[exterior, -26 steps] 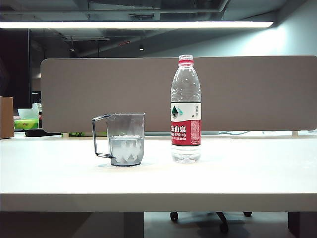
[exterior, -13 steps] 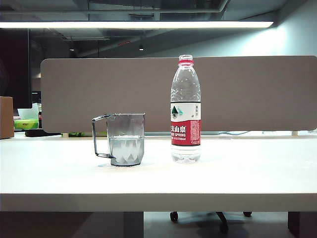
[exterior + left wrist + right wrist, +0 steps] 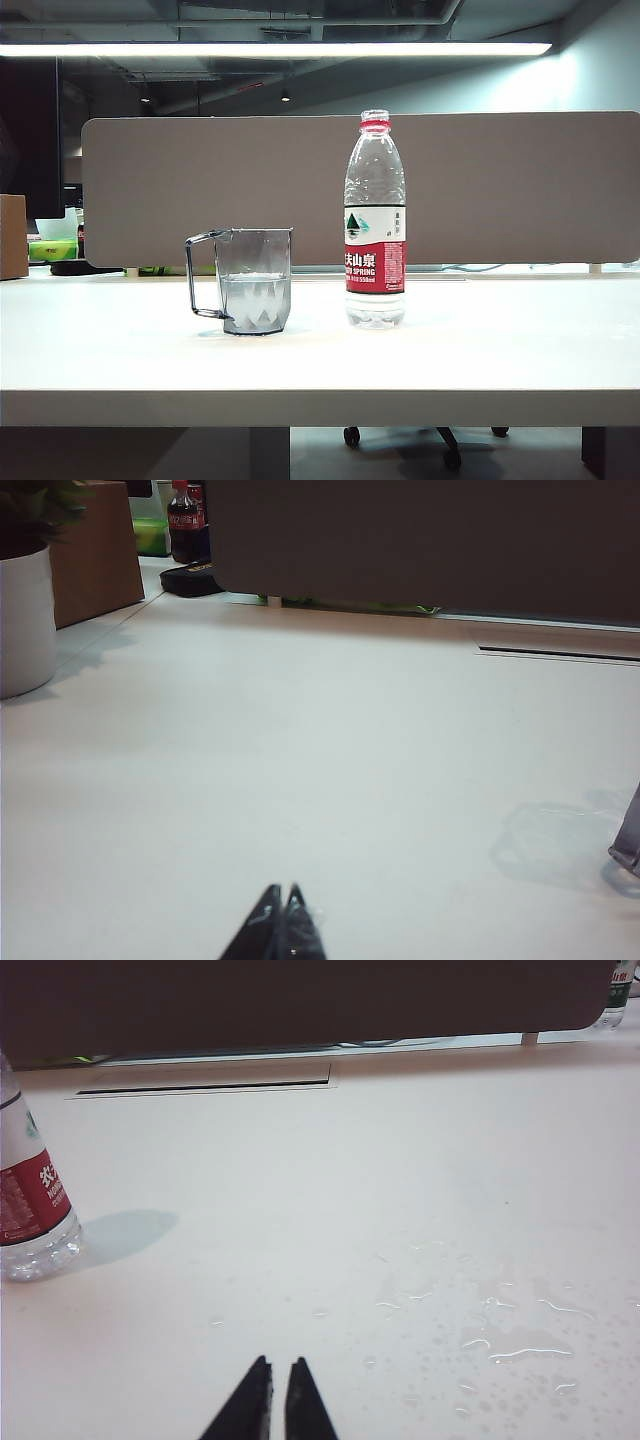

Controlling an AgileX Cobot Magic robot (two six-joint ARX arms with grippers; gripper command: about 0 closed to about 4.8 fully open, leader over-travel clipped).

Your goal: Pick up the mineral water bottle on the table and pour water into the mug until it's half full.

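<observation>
bottle [image 3: 375, 220] upright beside mug [image 3: 254, 281] on desk [image 3: 500, 350]; left pincer [image 3: 280, 920] and right pincer [image 3: 278, 1392] clenched, empty, low over desk.

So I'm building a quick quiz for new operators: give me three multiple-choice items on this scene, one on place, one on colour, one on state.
1. The mug stands where from the mineral water bottle in the exterior view?
A left B right C behind
2. The bottle's neck ring is
A blue B red C green
3. The right gripper is
A wide open B shut on the bottle C shut, holding nothing

Answers: 1 A, handle side farthest from the bottle; 2 B, red band under the mouth; 3 C, tips nearly together over the wet table, bottle apart. The left gripper is shut too.
</observation>
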